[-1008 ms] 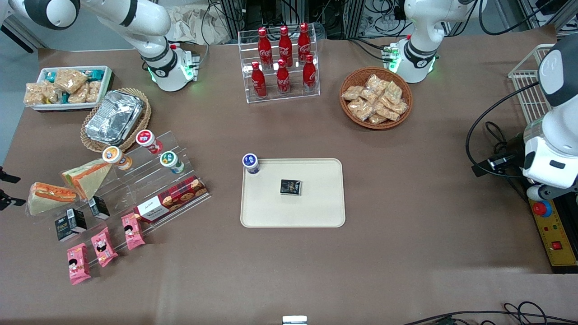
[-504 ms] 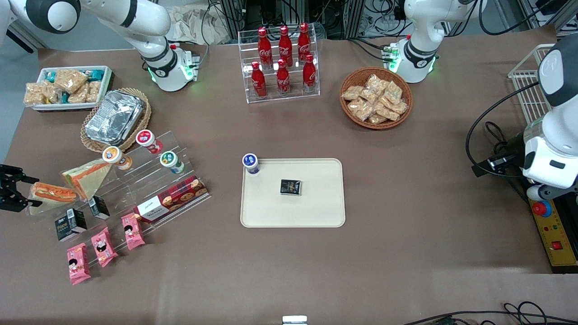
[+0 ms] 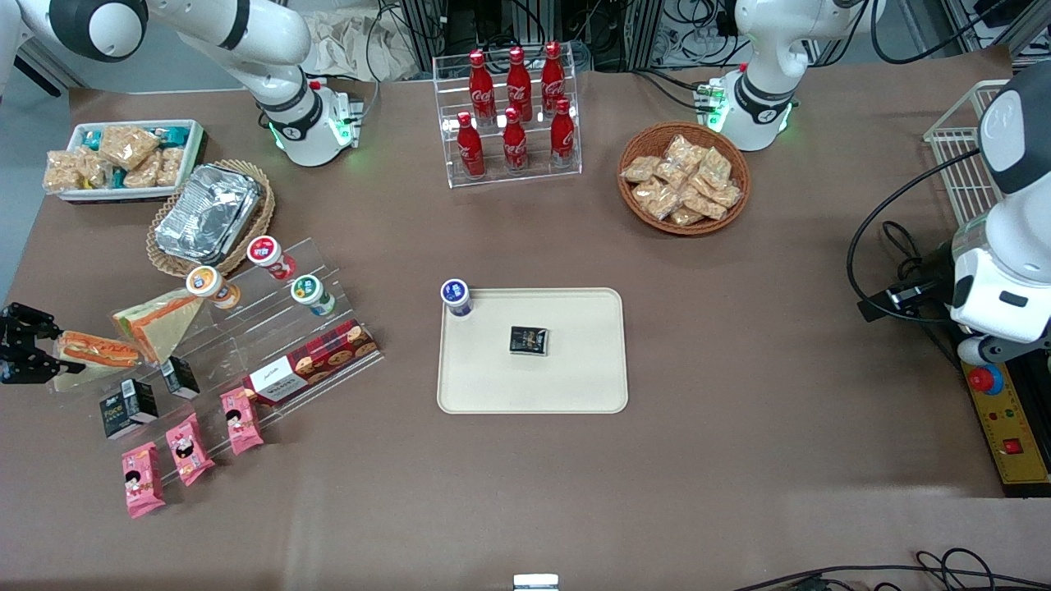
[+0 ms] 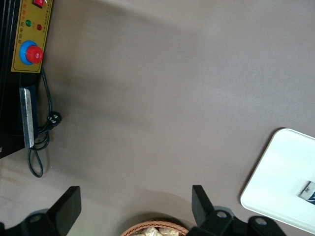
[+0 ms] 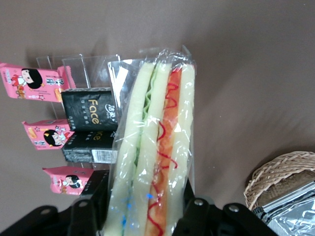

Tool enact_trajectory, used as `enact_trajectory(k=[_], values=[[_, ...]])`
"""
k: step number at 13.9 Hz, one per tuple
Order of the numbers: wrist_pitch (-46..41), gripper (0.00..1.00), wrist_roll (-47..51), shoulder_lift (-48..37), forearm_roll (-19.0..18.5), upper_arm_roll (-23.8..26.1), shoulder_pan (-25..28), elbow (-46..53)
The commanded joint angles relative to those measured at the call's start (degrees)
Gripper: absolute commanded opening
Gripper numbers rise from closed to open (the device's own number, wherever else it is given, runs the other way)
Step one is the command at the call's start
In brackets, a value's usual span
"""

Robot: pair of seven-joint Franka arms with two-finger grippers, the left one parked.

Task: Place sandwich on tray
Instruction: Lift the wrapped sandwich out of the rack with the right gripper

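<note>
The sandwich (image 3: 94,351) is a wrapped wedge with orange-red filling, lying on the table at the working arm's end, beside the acrylic stand. My right gripper (image 3: 29,345) is at its outer end, well above the table. In the right wrist view the sandwich (image 5: 157,147) runs between my two fingers (image 5: 196,209), and the gripper (image 5: 142,214) is open around it. The cream tray (image 3: 575,386) lies in the middle of the table, apart from the gripper. It holds a small black box (image 3: 529,340) and a blue-lidded cup (image 3: 456,297) at one corner.
A second wedge sandwich (image 3: 160,322) leans on the tiered acrylic stand (image 3: 271,328) with cups, black boxes (image 5: 88,115), a biscuit box and pink packets (image 3: 189,447). A foil container (image 3: 207,212) in a wicker basket, a snack tub (image 3: 123,156), a cola rack (image 3: 513,115) and a snack basket (image 3: 683,178) stand farther back.
My gripper has come in from the table's edge at the working arm's end and closed up to the sandwich, so its fingers now flank the sandwich's end. Nothing else has moved.
</note>
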Motion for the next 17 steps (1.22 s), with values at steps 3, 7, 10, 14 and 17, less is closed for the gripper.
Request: enact_trajectory(k=[3,7,10,14,17], values=[[0.48,0.58,-2.53,-0.73,0.77,0.06,0.94,0.48],[0.04,0.37,-5.43,-1.0,-0.98,0.06,2.26,1.01],[-0.57,0.38,-9.48,-2.23,-5.29,0.24,4.54,4.42],[-1.54,0.45,-16.32,-3.72,-5.73,3.49,5.42,7.43],[-2.07,0.45,-26.32,-4.95,-6.52,4.9,7.52,9.79]])
